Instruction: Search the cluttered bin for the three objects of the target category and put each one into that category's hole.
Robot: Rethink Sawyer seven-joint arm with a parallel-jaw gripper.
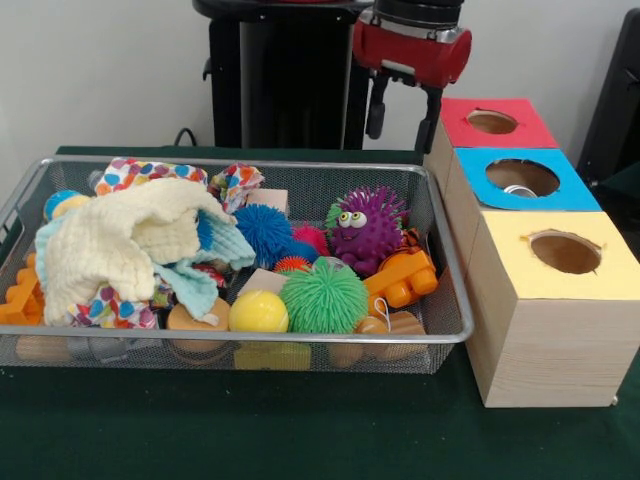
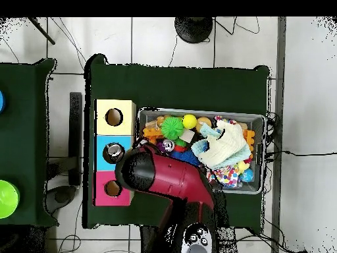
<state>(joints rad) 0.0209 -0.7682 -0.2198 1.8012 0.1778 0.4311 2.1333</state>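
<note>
With the gripper [image 1: 402,118] hanging empty, its prongs apart, beyond the bin's [image 1: 452,250] far right corner beside the red box [image 1: 497,140], something pale already lies inside the blue box's hole [image 1: 522,179], while the bin remains crowded with toys.

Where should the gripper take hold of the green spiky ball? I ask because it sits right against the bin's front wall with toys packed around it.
Grip the green spiky ball across its rounded top, coming straight down. Its upper half stands clear, while the yellow ball, orange block and mesh bin wall crowd its sides. The soft spikes will probably compress, so close well.
</note>
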